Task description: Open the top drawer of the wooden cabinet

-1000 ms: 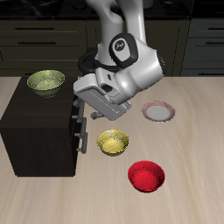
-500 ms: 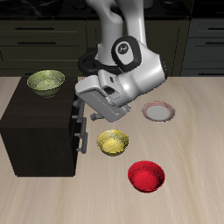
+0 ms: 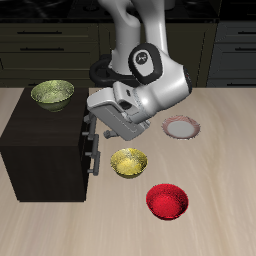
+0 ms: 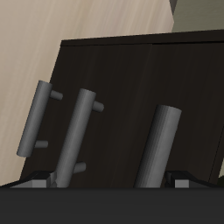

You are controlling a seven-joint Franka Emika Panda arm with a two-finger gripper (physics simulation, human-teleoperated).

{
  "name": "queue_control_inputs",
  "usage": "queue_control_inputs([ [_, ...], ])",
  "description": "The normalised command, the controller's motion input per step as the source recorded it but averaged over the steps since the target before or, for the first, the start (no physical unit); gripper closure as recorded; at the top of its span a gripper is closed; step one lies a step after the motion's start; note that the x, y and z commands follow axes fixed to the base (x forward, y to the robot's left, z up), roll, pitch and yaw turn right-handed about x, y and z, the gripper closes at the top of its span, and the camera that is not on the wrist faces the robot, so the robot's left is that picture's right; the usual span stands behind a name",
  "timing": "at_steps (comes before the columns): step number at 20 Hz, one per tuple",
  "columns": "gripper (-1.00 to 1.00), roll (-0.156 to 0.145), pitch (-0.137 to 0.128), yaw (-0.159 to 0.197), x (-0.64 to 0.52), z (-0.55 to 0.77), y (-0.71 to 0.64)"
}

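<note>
Two end effector point(image 3: 92, 128) fingers flanking top drawer point(image 3: 88, 135) handle

Dark brown wooden cabinet point(image 3: 45, 155) (grey handles point(image 4: 77, 131)); yellow point(image 3: 129, 161), red point(image 3: 166, 200), perhaps olive-green bowls point(image 3: 52, 94).

The wrist view looks close onto the very dark brown handled face of the wooden cabinet point(image 4: 131, 79), with pale wood-grain table point(image 4: 52, 26) showing past the cabinet's edge. Three grey bar handles stand out from that face: one near its edge point(image 4: 37, 118), a second just beside it point(image 4: 77, 131), and a thicker-looking third point(image 4: 157, 144) set apart. Which belongs to the top drawer cannot be told.
</note>
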Motion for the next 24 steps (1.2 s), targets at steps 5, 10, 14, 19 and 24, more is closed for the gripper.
queue_control_inputs([
  [5, -1.00, -0.021, 0.006, -0.006, -0.06, -0.09, -0.14],
  [10, -1.00, -0.078, -0.020, -0.001, -0.14, -0.04, -0.26],
  [14, -1.00, -0.020, -0.040, 0.039, -0.01, -0.03, 0.04],
  [19, -1.00, -0.052, -0.047, 0.041, 0.04, 0.02, 0.00],
  [24, 1.00, -0.021, -0.032, 0.014, 0.08, 0.04, -0.03],
])
